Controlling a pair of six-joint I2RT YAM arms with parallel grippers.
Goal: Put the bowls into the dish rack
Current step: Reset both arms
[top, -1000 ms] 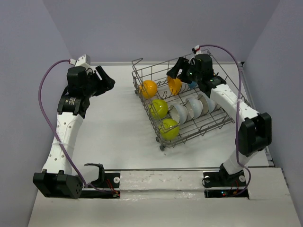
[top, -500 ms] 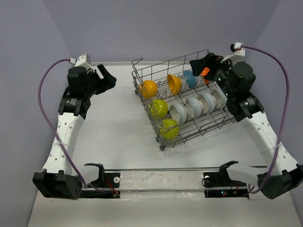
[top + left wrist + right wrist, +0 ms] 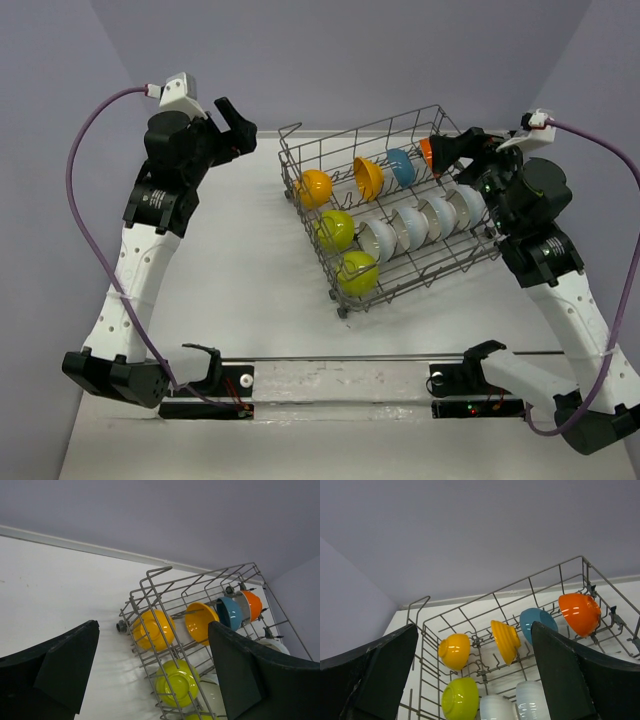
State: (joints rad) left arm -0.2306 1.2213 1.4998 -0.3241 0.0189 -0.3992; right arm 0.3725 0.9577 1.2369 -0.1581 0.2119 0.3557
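White shells and black joints cover the left arm and right arm; the left gripper and right gripper are black. Purple cables loop at nine and three o'clock.

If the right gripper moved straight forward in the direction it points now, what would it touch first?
That can't be told: the right gripper has its jaws open, but its tilt, height and depth relative to the dish rack and its bowls are unclear.

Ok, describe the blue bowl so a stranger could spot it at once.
Find the grey wire dish rack. In its far row of four bowls, the blue bowl sits third from the left, between two orange bowls. It is the only blue one.
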